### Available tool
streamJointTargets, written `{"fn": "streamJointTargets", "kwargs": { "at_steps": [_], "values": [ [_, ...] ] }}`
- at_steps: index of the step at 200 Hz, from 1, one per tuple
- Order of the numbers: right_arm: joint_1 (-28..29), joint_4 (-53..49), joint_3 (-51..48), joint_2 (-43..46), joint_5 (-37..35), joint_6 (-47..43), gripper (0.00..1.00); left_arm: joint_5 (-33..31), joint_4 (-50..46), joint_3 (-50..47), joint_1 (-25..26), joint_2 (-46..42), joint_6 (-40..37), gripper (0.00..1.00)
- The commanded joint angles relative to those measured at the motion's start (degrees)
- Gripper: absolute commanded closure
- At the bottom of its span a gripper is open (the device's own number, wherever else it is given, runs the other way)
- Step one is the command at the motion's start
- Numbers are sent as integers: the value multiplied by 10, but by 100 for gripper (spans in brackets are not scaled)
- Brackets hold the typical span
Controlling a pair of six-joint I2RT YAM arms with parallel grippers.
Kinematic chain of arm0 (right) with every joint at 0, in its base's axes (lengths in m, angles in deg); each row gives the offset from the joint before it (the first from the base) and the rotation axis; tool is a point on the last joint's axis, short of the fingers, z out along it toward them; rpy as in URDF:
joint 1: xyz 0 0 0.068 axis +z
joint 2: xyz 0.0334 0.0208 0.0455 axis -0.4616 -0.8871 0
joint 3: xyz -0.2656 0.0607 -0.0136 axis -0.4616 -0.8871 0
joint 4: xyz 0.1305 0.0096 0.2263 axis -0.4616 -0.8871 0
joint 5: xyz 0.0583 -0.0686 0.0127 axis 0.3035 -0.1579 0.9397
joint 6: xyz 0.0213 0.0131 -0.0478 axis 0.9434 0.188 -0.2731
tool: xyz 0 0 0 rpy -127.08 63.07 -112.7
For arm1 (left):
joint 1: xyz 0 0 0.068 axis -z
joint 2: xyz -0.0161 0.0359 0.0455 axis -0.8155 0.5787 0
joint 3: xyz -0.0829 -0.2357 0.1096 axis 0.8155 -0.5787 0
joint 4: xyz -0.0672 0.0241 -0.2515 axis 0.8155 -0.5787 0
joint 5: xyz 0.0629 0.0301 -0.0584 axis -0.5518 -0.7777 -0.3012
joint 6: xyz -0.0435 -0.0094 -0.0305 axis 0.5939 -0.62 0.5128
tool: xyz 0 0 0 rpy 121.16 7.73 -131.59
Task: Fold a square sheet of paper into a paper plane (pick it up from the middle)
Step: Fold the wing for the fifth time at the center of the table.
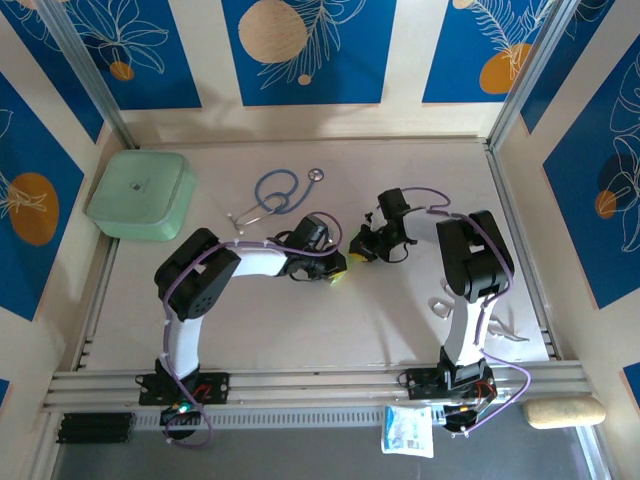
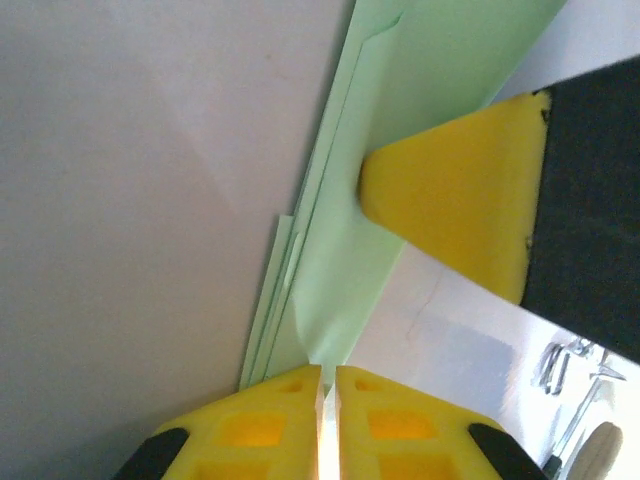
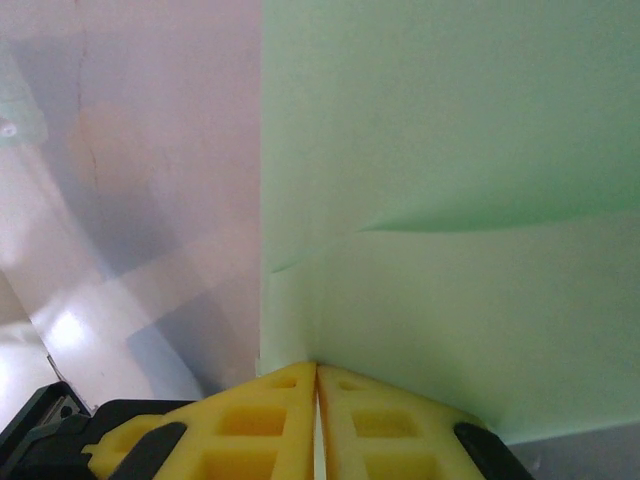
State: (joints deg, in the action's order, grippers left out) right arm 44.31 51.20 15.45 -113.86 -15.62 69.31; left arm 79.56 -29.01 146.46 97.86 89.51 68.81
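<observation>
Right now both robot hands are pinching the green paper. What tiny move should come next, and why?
Probably keep the left hand pinched and slide the right hand a little along the fold. Both hands are shut on the paper, its layers lie stacked but their edges look slightly uneven, so the crease likely needs pressing.

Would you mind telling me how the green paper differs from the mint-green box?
The paper is thin, with layered folded edges; the box is thick with rounded corners. The paper is pinched by the left claw and the right claw, both shut on it; the box sits untouched at the far-left corner of the table. Both are pale green.
</observation>
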Motion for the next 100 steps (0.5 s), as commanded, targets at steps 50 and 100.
{"fn": "streamJointTargets", "kwargs": {
  "at_steps": [50,100],
  "values": [
    [12,-84,29,-52,-84,-10,89,-1,-92,1,-5,-12,-44,91],
    [15,-104,41,-64,-94,-9,90,6,-105,9,-3,-47,-80,94]
  ]
}}
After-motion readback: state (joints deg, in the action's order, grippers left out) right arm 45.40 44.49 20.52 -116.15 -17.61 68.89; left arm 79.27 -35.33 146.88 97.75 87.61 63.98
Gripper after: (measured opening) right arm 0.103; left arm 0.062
